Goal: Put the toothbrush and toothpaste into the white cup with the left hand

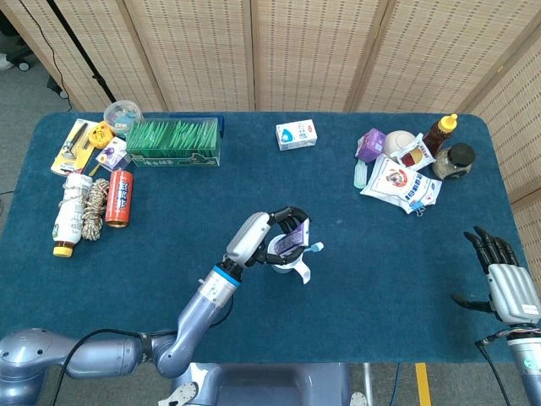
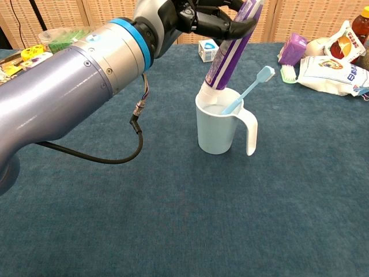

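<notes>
The white cup [image 2: 218, 128] [image 1: 289, 264] stands mid-table with its handle toward the right. A light blue toothbrush [image 2: 249, 89] [image 1: 311, 248] leans in it, head up and to the right. My left hand [image 2: 210, 15] [image 1: 283, 234] grips a purple and white toothpaste tube [image 2: 232, 49] [image 1: 290, 243] upright, cap end down, with the cap just inside the cup's rim. My right hand [image 1: 505, 277] hovers open at the table's front right corner, far from the cup.
A green tea box [image 1: 174, 141], a red can [image 1: 119, 198], a bottle [image 1: 70, 215] and small items lie at the back left. A small milk carton [image 1: 296, 134] sits at the back centre. Snack bags and bottles [image 1: 407, 165] crowd the back right.
</notes>
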Available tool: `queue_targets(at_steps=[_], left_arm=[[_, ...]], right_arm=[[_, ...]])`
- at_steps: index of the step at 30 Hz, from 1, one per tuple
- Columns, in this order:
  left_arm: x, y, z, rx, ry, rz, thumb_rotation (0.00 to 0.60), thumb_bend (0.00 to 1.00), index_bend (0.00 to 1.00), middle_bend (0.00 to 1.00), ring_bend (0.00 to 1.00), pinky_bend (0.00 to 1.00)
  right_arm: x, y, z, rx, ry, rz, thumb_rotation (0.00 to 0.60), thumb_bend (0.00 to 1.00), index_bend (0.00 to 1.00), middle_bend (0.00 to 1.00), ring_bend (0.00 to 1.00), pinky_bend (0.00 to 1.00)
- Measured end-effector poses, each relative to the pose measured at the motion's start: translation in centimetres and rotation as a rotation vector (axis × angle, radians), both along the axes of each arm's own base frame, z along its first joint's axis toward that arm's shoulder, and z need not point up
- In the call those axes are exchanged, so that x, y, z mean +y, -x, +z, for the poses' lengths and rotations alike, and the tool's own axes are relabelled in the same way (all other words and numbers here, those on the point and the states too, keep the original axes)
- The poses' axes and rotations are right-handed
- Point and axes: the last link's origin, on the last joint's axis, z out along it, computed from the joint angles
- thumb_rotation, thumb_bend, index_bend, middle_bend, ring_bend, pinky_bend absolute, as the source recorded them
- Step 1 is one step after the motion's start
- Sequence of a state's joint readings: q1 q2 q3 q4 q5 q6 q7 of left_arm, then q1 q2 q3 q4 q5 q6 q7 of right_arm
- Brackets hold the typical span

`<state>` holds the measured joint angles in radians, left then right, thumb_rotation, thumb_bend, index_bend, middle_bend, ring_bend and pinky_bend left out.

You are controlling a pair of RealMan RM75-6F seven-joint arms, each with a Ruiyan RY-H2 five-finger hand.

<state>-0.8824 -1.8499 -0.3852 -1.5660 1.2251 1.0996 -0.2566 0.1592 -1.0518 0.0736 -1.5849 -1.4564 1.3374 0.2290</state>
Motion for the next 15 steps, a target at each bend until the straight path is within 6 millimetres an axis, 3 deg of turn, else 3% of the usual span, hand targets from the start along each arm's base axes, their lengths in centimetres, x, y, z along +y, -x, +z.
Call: queue_targets(at_steps=[11,15], left_arm=[[0.3,-0.4,-2.0,0.029,0.025,0.006,0.600,0.32,0.61,0.39,0.39,0.47],[0.3,-0.4,-2.4,0.043,0.022,0.004,0.600,0.32,0.47,0.27,0.30,0.47]], right_arm=[[0.0,-0.1,0.0,0.000,-0.002,0.004,0.600,0.00,0.00,0.00,0.00,0.00],[0.0,-0.1,0.0,-0.001,-0.002,0.004,0.600,0.00,0.00,0.00,0.00,0.00]])
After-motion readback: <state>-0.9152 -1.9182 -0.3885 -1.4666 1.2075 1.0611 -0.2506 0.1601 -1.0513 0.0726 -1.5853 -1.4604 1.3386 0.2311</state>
